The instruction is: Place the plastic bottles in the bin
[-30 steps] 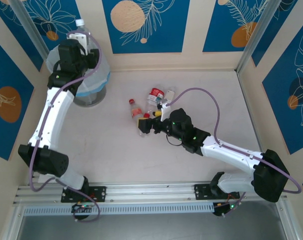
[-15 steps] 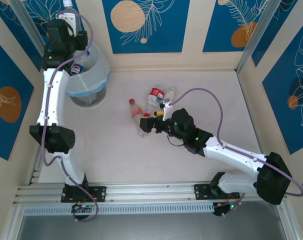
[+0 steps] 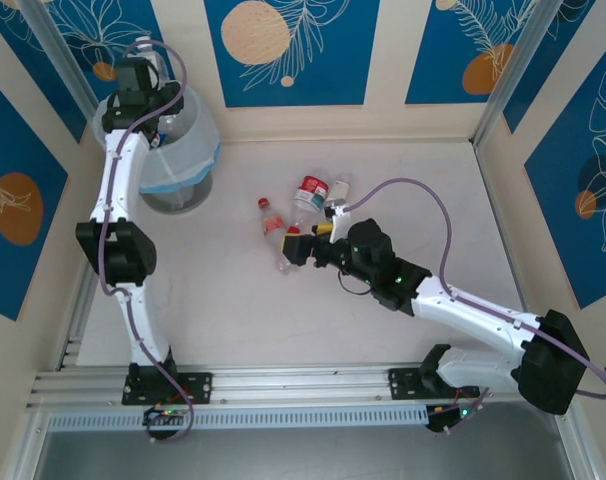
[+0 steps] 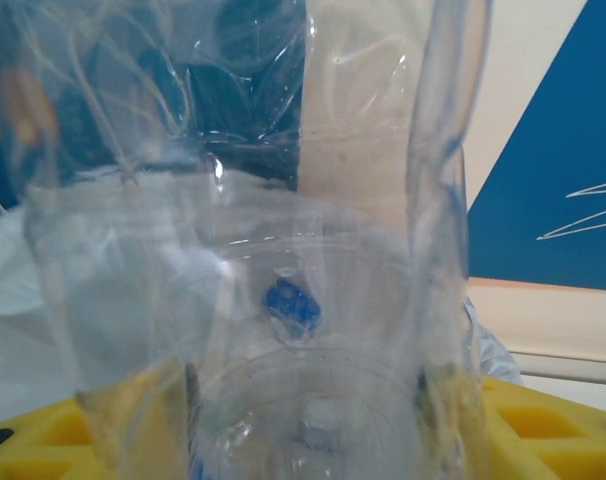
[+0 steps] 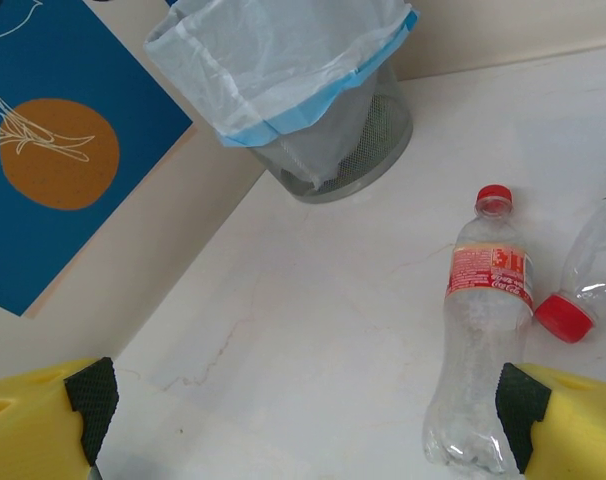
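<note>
While left end effector [image 3: 145, 75] grips clear bottle [image 4: 283, 300] over bin [image 3: 188, 165], right end effector [image 5: 308, 410] open wide; red-capped bottle [image 5: 483, 330] below and beyond it

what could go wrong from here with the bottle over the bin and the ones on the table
The left end effector holds a clear bottle near the far rim of the bin, not its middle; released there, it may bounce off the liner and fall outside.
The open right end effector has the red-labelled bottle below and beyond its fingers, but another bottle's red cap lies beside it; going down to grip it may knock or pinch both.
</note>
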Controlling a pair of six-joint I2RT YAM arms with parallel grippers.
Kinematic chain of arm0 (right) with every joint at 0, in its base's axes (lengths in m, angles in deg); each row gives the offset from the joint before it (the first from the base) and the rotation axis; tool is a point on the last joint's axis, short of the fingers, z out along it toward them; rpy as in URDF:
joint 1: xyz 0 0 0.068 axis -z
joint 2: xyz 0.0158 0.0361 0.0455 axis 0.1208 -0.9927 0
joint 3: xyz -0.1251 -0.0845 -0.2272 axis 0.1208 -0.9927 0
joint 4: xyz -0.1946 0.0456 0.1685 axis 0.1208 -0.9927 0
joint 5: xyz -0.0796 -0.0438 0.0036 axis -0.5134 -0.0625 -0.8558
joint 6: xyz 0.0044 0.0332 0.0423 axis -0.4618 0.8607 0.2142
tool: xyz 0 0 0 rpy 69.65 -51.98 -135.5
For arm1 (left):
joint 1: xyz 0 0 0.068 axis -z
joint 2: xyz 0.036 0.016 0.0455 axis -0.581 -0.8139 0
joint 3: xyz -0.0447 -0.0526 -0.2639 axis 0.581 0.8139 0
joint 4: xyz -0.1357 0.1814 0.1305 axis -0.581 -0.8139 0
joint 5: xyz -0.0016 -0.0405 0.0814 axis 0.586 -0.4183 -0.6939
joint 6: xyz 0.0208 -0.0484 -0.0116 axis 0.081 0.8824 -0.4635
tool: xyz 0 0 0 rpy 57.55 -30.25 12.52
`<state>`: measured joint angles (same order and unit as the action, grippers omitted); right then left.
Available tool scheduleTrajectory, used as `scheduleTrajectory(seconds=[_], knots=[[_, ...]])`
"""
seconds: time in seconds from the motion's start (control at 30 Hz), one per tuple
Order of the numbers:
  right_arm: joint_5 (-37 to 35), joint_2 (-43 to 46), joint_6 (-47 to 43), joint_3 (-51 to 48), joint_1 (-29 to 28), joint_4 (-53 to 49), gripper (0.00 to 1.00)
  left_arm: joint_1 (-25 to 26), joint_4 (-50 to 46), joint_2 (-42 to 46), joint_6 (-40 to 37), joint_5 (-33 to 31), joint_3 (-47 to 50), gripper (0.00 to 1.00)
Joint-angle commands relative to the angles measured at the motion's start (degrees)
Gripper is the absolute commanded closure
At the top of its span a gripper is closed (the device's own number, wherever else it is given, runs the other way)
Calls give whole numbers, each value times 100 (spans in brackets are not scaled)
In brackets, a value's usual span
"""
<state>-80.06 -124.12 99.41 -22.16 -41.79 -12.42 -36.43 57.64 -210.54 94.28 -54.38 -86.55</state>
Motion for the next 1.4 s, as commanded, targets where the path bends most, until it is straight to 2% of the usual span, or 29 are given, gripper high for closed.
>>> scheduleTrajectory(seconds=[0.0, 0.23, 0.3, 0.37, 0.47, 0.7, 0.83, 1.0, 1.13, 1.27, 1.37], knots=[[-182, 212, 144, -160, -9, -43, 1, -41, -67, -154, 485, 252, -194, 40], [-344, 294, 99, -243, -1, -66, 1, -24, -392, -275, 237, 193, -189, 32], [-350, 255, 92, -268, 4, 0, 1, -28, -452, -242, 121, 197, -190, 23], [-339, 202, 93, -253, 12, 44, 1, -24, -483, -188, 8, 276, -194, 10], [-281, 85, 94, -193, 14, 56, 1, -24, -481, -111, -176, 523, -202, 2], [-144, -142, 125, -46, 18, 45, 1, -24, -516, 97, -212, 451, -234, 1], [-194, -206, 148, 17, 20, -46, 0, -24, -497, 241, -189, 738, -231, 1], [-656, -206, 425, -35, 137, -240, 0, -19, -490, 503, 116, 1126, -225, 1], [-42, -369, 565, 249, 642, -979, 1, 24, -509, 825, 481, 1597, -123, 1], [-86, -576, 248, 450, 771, -1326, 1, 289, -167, 1439, 575, 1482, 578, 1], [-354, -775, 481, 671, 1004, -1792, 0, 536, 412, 2061, 645, 1394, 1446, 1]])
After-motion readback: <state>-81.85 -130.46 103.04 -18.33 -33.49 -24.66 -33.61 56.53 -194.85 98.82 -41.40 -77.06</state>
